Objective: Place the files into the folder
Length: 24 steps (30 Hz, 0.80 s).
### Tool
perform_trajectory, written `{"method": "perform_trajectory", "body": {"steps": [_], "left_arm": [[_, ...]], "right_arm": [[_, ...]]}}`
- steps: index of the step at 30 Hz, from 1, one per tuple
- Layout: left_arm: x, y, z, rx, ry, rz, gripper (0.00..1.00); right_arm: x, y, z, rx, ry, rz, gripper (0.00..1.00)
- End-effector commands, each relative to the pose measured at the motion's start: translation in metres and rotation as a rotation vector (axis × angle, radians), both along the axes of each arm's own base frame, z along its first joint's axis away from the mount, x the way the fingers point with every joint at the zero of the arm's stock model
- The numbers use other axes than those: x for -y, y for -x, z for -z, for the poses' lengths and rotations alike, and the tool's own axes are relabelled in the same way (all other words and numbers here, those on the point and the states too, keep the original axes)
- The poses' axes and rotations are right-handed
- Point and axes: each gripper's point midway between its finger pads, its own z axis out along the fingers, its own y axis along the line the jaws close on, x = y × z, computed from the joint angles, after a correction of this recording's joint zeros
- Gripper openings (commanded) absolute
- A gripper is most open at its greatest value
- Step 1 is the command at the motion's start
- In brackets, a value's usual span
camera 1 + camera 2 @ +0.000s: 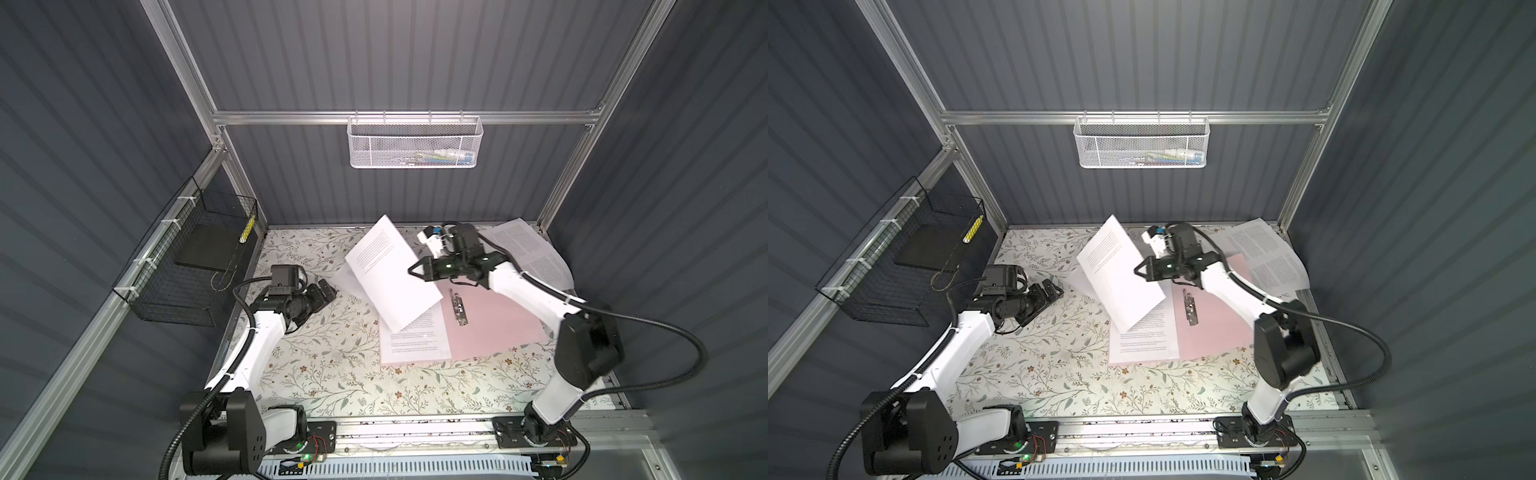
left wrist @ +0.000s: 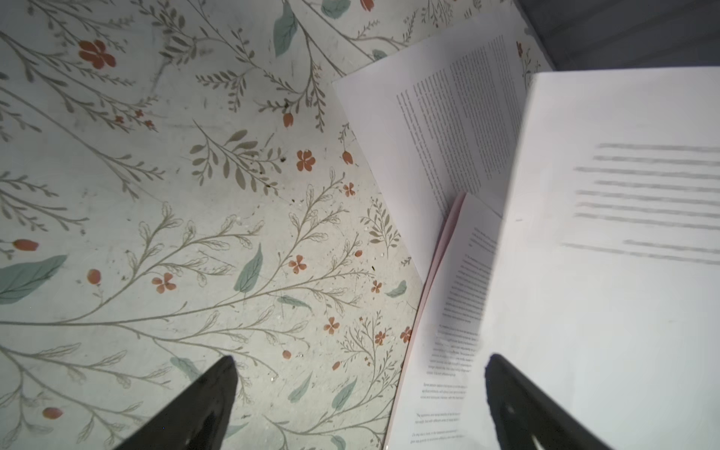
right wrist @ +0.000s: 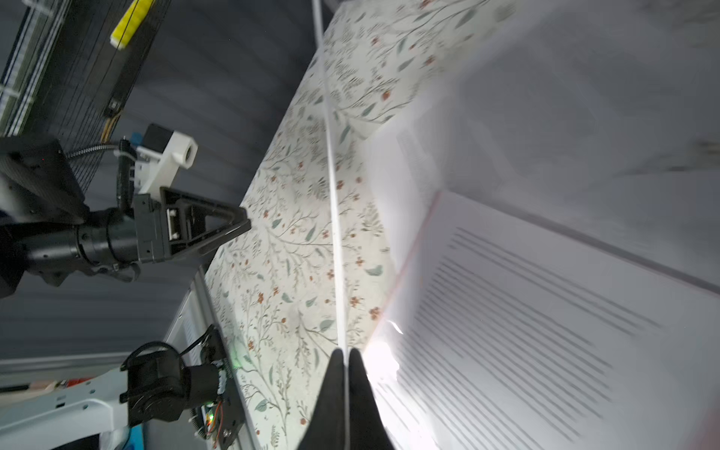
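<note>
One printed sheet point(image 1: 386, 270) is pinched edgewise by the right gripper point(image 1: 411, 270) and tilted over the open pink folder point(image 1: 494, 328) at 3 o'clock on the table point(image 1: 332, 374), likely for laying onto the filed sheet point(image 1: 415, 343). The left gripper point(image 1: 326, 296), spread wide, is parked at 9 o'clock.

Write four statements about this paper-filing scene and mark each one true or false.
1. The right gripper is shut on a lifted sheet, held tilted and clear of the tablecloth. True.
2. The left gripper grips a page. False: it is open and empty, over the tablecloth.
3. The folder lies closed. False: it lies open, with its metal clip showing.
4. A flat sheet lies on the folder. True.
</note>
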Motion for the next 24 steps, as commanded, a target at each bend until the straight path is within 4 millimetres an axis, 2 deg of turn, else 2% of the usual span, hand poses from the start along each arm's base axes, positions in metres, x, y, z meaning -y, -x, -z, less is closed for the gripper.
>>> {"method": "perform_trajectory", "body": {"steps": [1,5,7,9,11,16,19,22,24], "left_arm": [[0.024,0.006,0.009,-0.044,0.035,0.102,1.00],[0.066,0.000,0.022,-0.072,0.039,0.212,1.00],[0.085,-0.001,0.034,-0.103,0.084,0.251,1.00],[0.094,-0.004,0.044,-0.122,0.102,0.265,1.00],[0.101,-0.007,0.052,-0.138,0.102,0.280,1.00],[0.112,-0.014,0.056,-0.146,0.093,0.321,1.00],[0.116,-0.016,0.060,-0.148,0.106,0.332,1.00],[0.117,-0.014,0.062,-0.148,0.115,0.337,1.00],[0.117,-0.012,0.063,-0.149,0.119,0.339,1.00]], "right_arm": [[0.074,0.031,0.053,-0.178,0.218,0.116,0.00],[0.178,0.041,0.076,-0.220,0.418,0.398,0.00],[0.221,0.048,0.085,-0.242,0.453,0.504,0.00],[0.254,0.051,0.095,-0.258,0.548,0.589,0.00],[0.270,0.050,0.105,-0.264,0.649,0.603,0.00],[0.297,0.049,0.113,-0.268,0.824,0.616,0.00],[0.299,0.046,0.112,-0.229,0.829,0.620,0.00],[0.312,0.048,0.111,-0.226,0.903,0.645,0.00],[0.307,0.046,0.112,-0.224,0.874,0.629,0.00]]}}
